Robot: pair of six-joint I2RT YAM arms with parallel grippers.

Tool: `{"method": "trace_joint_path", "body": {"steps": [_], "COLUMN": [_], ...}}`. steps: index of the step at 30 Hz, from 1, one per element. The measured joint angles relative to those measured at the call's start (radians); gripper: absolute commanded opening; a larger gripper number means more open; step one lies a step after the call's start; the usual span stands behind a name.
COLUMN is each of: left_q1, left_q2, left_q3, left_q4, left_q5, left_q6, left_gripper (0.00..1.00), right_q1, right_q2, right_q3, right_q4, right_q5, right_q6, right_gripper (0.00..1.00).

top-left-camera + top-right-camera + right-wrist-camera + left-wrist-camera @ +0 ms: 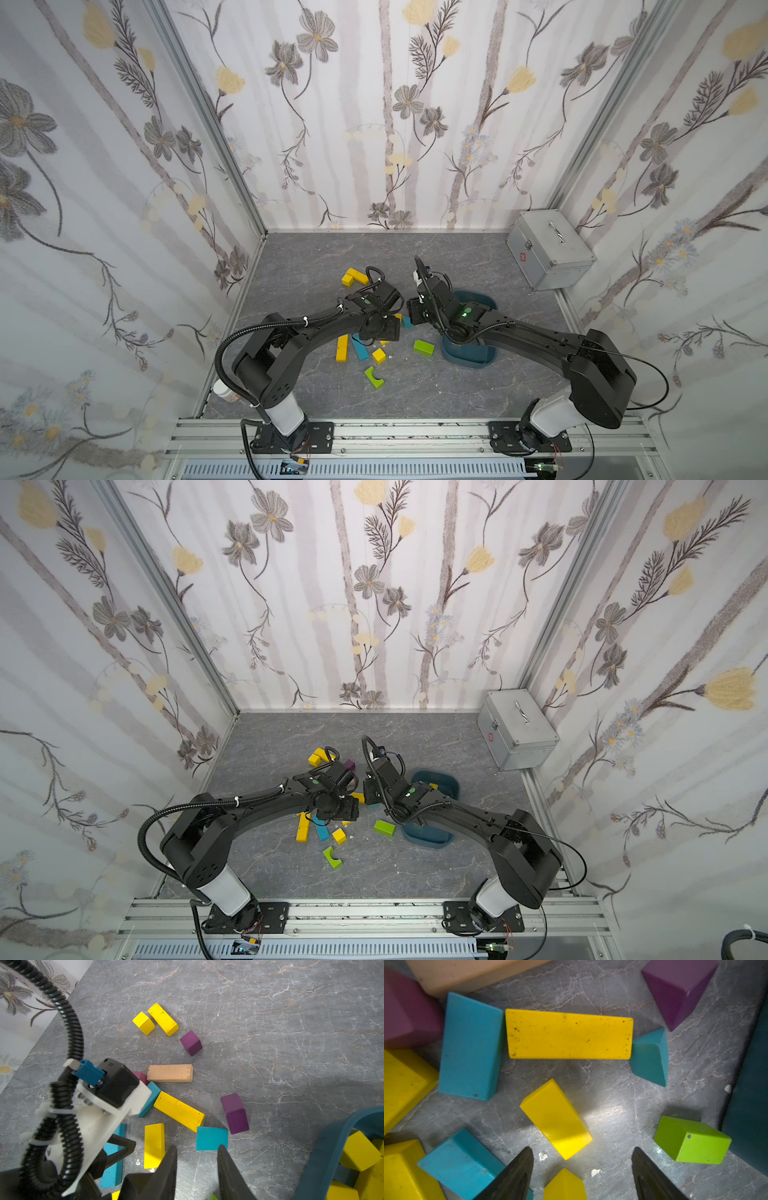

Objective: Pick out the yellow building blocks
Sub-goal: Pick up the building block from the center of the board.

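The left arm (291, 332) reaches in from the near rail, bends at the elbow and points its wrist down over the heap of blocks; the left claw (582, 1149) is wide with nothing in it; a short yellow block (556, 1120) lies on the table just in front of its tips; a long yellow bar (569, 1034) lies past that, between a blue block (471, 1047) and a blue wedge (651, 1057). The right arm (540, 336) bends in from its own side and crosses over the dark blue bin (469, 359); the right claw (197, 1147) has a narrow gap and holds nothing; it hangs over the grey table (457, 257) beside the bin. Some yellow building blocks (359, 1151) sit in the bin; the others lie on the table; a far pair of yellow blocks (353, 276) lies apart from the heap.
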Motion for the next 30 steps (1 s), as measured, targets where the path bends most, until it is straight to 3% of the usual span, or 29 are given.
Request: {"method": "trace_joint_path", "body": {"steps": [30], "left_q1": [-0.008], "left_q2": [0.036], "left_q3": [-0.027], "left_q4": [-0.001], "left_q5": [0.016], "left_q6": [-0.015], "left_gripper": [0.76], "right_q1": [0.011], "right_q2": [-0.011], "right_q3": [-0.018], "right_q4": [0.000], "right_q5": [0.008], "right_q6": [0.008], "right_gripper": [0.35]}}
